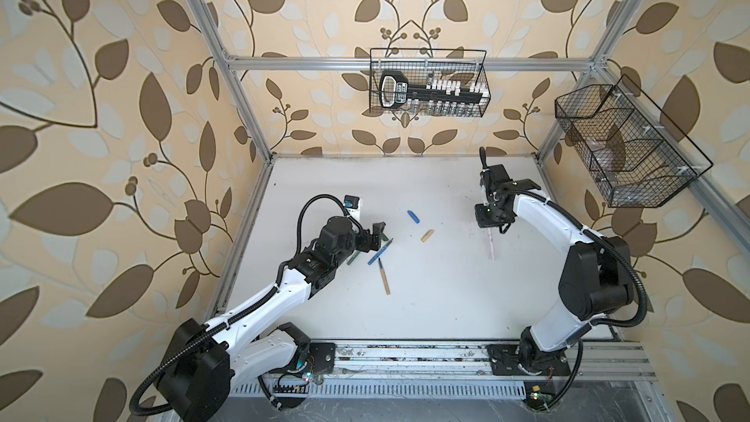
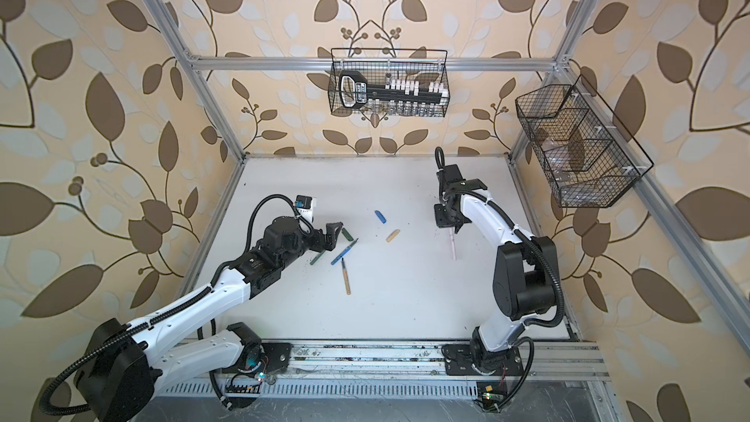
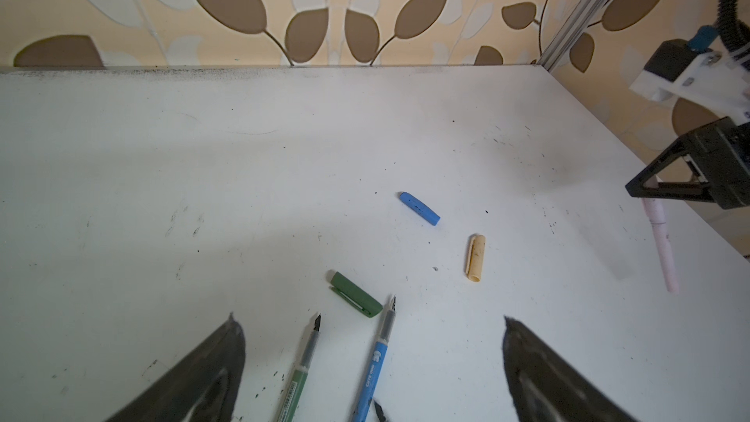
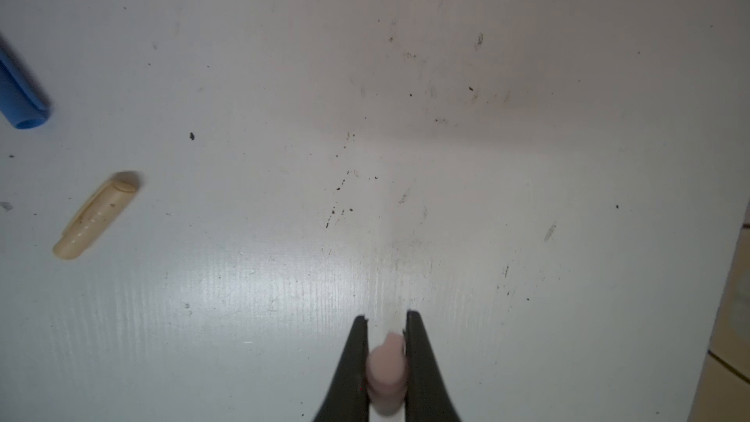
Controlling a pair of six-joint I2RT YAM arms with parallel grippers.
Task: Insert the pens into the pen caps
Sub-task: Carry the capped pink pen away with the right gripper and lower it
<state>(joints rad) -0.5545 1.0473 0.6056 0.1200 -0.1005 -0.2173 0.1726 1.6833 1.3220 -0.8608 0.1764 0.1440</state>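
Left gripper [image 3: 368, 316] spread wide over three loose pens, right gripper [image 4: 386, 316] pinched on the pink pen [image 3: 665, 253]

The white table [image 1: 446, 298] lies bare across its near and far strips in both top views, and all the pieces sit in a middle band. The right gripper works close to the table's right edge, and the pink pen slants down from its narrow jaws. Only the left wrist view shows a seam below the pink cap [image 3: 654, 213]; the right wrist view shows just a blurred pink end. The green pen [image 3: 300, 367] and blue pen [image 3: 375, 359] lie between the left fingers. The tan pen [image 1: 383, 276] shows whole only in the top views. The green cap [image 3: 355, 294] lies just beside the blue pen's tip, while the blue cap [image 3: 419, 209] and tan cap [image 3: 475, 257] lie apart in the open middle
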